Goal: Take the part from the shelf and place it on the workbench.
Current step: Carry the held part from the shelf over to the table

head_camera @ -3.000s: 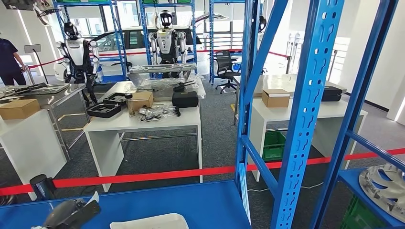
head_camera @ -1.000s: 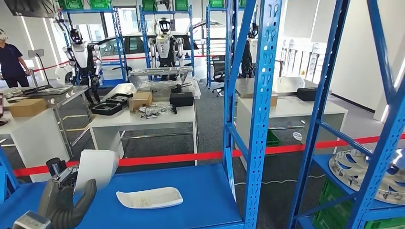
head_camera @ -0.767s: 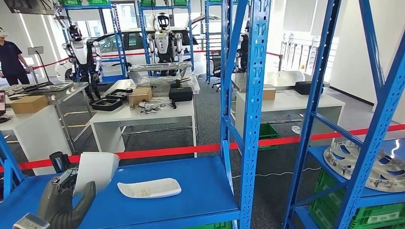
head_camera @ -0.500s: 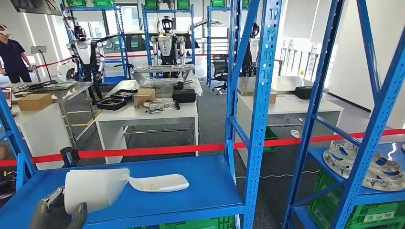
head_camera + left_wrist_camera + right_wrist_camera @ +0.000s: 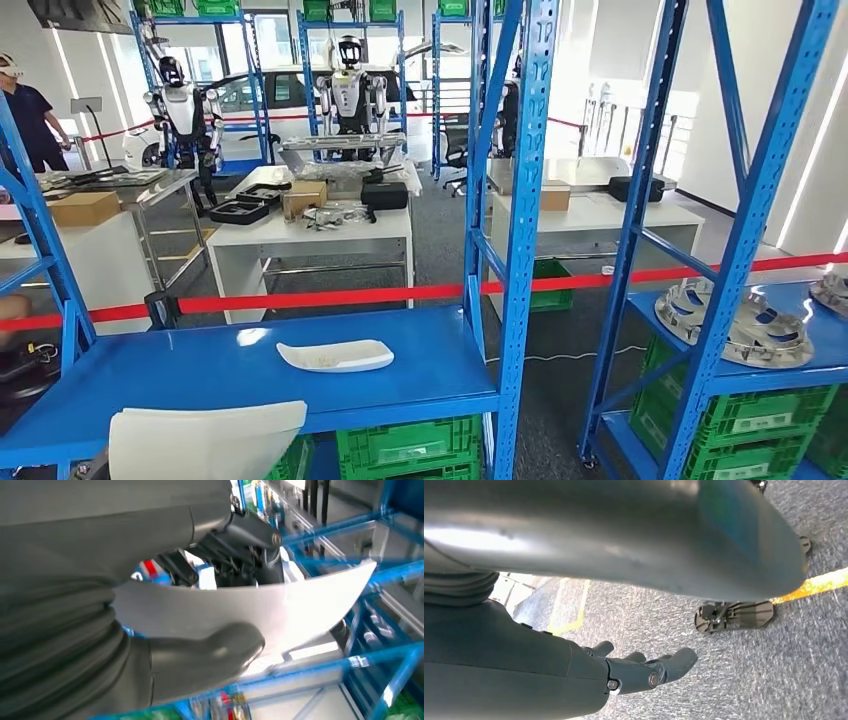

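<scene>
Item one: a curved white plastic panel part [image 5: 205, 440], lower left of the head view, in front of and below the blue metal shelf [image 5: 420, 385]. My left robot hand [image 5: 200, 650] holds it; in the left wrist view the thick grey thumb presses one face of the panel [image 5: 240, 607] and the darker fingers [image 5: 235, 550] sit behind the other face. The part is off the shelf surface.

Item two: a second shallow white tray-shaped part [image 5: 335, 354], lying flat on the blue shelf board, centre-left of the head view, well apart from the held panel.

Item three: my right robot hand [image 5: 644, 672], seen in the right wrist view hanging over grey carpet [image 5: 734, 680]. Its dark fingers are loosely curled and hold nothing; a yellow floor line [image 5: 819, 585] runs nearby.

Item four: green plastic crates [image 5: 410, 445] under the blue shelf, lower centre of the head view.

Item five: round silver wheel-like metal parts [image 5: 735, 320] on the neighbouring blue rack, right side of the frame.

Item six: a red barrier tape [image 5: 330, 297] stretched across the middle of the frame behind the shelf.

Item seven: a white counter [image 5: 300, 240] beyond the tape, carrying cardboard boxes and black cases.

Item eight: two white-and-black humanoid robots [image 5: 352, 90] standing at the upper centre and upper left; a person in dark clothing [image 5: 25, 115] at the upper left edge.
</scene>
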Robot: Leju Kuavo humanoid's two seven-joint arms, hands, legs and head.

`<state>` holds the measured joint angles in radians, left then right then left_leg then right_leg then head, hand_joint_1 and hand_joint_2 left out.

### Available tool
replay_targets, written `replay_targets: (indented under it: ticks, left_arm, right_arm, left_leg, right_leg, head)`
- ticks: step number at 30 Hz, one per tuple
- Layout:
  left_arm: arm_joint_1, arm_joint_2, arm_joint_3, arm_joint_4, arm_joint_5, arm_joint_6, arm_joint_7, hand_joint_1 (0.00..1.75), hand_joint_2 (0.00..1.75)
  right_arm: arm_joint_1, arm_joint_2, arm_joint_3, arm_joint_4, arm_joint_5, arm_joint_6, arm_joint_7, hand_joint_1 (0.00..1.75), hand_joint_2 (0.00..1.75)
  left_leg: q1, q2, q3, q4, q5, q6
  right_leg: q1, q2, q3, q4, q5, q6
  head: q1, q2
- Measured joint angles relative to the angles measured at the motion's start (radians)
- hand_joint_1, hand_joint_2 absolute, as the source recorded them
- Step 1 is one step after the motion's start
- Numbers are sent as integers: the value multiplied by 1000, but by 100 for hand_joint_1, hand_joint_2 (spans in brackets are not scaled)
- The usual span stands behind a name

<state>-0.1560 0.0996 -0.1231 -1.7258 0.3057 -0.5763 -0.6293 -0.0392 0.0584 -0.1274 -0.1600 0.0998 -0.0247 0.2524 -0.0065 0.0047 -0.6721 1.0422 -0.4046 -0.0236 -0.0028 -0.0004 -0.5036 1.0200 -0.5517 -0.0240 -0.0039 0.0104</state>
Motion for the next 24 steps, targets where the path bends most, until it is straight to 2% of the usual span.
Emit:
replay_targets:
  ticks: [1, 2, 3, 4, 5, 6, 7, 8, 9, 10, 11, 12, 13, 14, 15, 16, 17, 19, 20, 21, 22, 23, 24]
  left_arm:
    - [11, -4, -2, 2, 5, -16, 1, 175, 175]
    - [20, -8, -5, 6, 7, -29, 2, 175, 175]
    - [27, -12, -9, 9, 8, -40, 2, 175, 175]
    - [34, -16, -15, 12, 10, -50, 1, 175, 175]
    - [42, -20, -21, 16, 13, -59, -1, 175, 175]
    - [49, -26, -27, 19, 16, -65, -2, 175, 175]
    - [56, -31, -34, 23, 20, -70, -3, 175, 175]
    - [63, -39, -41, 28, 24, -71, -4, 175, 175]
    - [69, -47, -47, 34, 29, -71, -4, 175, 175]
    - [76, -55, -54, 42, 33, -70, -4, 175, 175]
    - [85, -64, -60, 52, 37, -68, -4, 175, 175]
    - [94, -71, -66, 63, 42, -67, -4, 175, 175]
    - [105, -77, -71, 74, 46, -66, -6, 175, 175]
    - [114, -81, -75, 86, 52, -65, -7, 175, 175]
    - [122, -85, -78, 97, 57, -65, -8, 175, 175]
    - [128, -88, -80, 106, 62, -65, -9, 175, 175]
    - [133, -91, -83, 114, 66, -65, -10, 175, 175]
    - [145, -94, -86, 125, 74, -65, -10, 175, 175]
    - [151, -94, -87, 130, 77, -65, -10, 175, 175]
    - [158, -94, -88, 134, 79, -66, -10, 175, 175]
    - [163, -94, -88, 138, 81, -66, -10, 175, 175]
    - [167, -94, -88, 141, 81, -65, -10, 175, 175]
    - [170, -94, -89, 143, 81, -63, -10, 175, 175]
  right_arm:
    - [0, 0, -2, 0, -1, -1, 0, 0, 0]
    - [-1, 1, -3, 0, -1, -1, 0, 0, 0]
    - [-1, 1, -4, 0, -1, -2, 0, 0, 0]
    - [-1, 1, -6, 0, -1, -3, 0, 0, 0]
    - [0, 2, -7, 0, -1, -4, 0, 0, 0]
    - [0, 2, -8, 0, -1, -5, 0, 0, 0]
    - [0, 3, -9, 0, -1, -5, 0, 0, 0]
    - [0, 5, -9, 0, -2, -6, 0, 0, 0]
    - [0, 6, -10, 0, -4, -6, 0, 0, 0]
    - [0, 8, -12, 0, -7, -6, 0, 0, 0]
    - [0, 10, -14, 0, -11, -6, -1, 0, 0]
    - [0, 12, -17, 0, -14, -7, -2, 0, 0]
    - [2, 15, -20, 0, -17, -8, -2, 0, 0]
    - [4, 16, -23, 0, -19, -10, -4, 0, 0]
    - [7, 19, -25, 0, -19, -12, -4, 0, 0]
    - [10, 21, -26, 0, -19, -13, -3, 0, 0]
    - [12, 22, -27, 0, -19, -13, -2, 0, 0]
    - [13, 24, -27, 0, -17, -11, 1, 0, 0]
    - [13, 24, -27, 0, -16, -10, 0, 0, 0]
    - [13, 24, -27, 0, -14, -8, 0, 0, 0]
    - [13, 25, -27, 0, -13, -7, 0, 0, 0]
    - [13, 25, -27, 0, -12, -6, 0, 0, 0]
    - [12, 25, -27, 0, -11, -4, 0, 0, 0]
  left_leg:
    - [1, -1, -10, 21, -33, -6]
    - [5, -3, -21, 62, -83, -12]
    - [7, -3, -34, 117, -137, -17]
    - [11, -3, -43, 178, -176, -22]
    - [14, -3, -44, 230, -191, -27]
    - [17, -3, -36, 258, -180, -30]
    - [20, -3, -13, 258, -153, -32]
    - [23, -3, 26, 225, -126, -33]
    - [25, -4, 80, 162, -118, -33]
    - [23, -5, 139, 85, -127, -30]
    - [20, -6, 181, 20, -143, -23]
    - [17, -7, 205, -25, -159, -14]
    - [12, -7, 209, -44, -161, -3]
    - [10, -5, 198, -46, -152, 9]
    - [10, -3, 189, -46, -141, 21]
    - [10, -1, 178, -47, -129, 32]
    - [10, 1, 166, -48, -117, 41]
    - [7, 2, 139, -45, -93, 49]
    - [5, 3, 123, -42, -81, 49]
    - [4, 3, 105, -39, -69, 49]
    - [3, 3, 85, -34, -58, 48]
    - [3, 3, 67, -27, -48, 46]
    - [3, 3, 50, -20, -39, 43]
  right_leg:
    - [-2, -2, -11, -2, 13, -7]
    - [-4, -4, -24, -2, 25, -12]
    - [-4, -5, -38, -2, 37, -15]
    - [-4, -5, -54, -1, 50, -15]
    - [-4, -6, -70, 0, 63, -13]
    - [-5, -7, -87, 2, 75, -11]
    - [-6, -8, -105, 4, 88, -7]
    - [-7, -8, -121, 8, 99, -3]
    - [-7, -8, -135, 11, 110, 2]
    - [-8, -8, -146, 14, 119, 9]
    - [-8, -8, -153, 15, 130, 16]
    - [-9, -8, -157, 13, 141, 23]
    - [-10, -8, -160, 9, 152, 30]
    - [-13, -8, -163, 7, 159, 37]
    - [-15, -7, -169, 12, 150, 43]
    - [-17, -7, -179, 33, 121, 47]
    - [-18, -6, -192, 72, 74, 49]
    - [-15, -4, -220, 193, -28, 49]
    - [-14, -4, -226, 250, -51, 49]
    - [-12, -3, -221, 285, -50, 47]
    - [-11, -2, -202, 291, -29, 45]
    - [-10, -2, -164, 259, -1, 43]
    - [-10, -2, -110, 199, 14, 40]
  head:
    - [-1, 0]
    - [-2, 0]
    - [-4, 0]
    - [-4, 0]
    - [-5, 0]
    - [-6, 0]
    - [-6, 0]
    - [-6, 0]
    - [-7, 0]
    - [-7, 0]
    - [-6, 0]
    - [-6, 0]
    - [-5, 0]
    - [-5, 0]
    - [-5, 0]
    - [-4, 0]
    - [-3, 0]
    - [0, 0]
    - [0, 0]
    - [0, 0]
    - [1, 0]
    - [1, 0]
    - [2, 0]
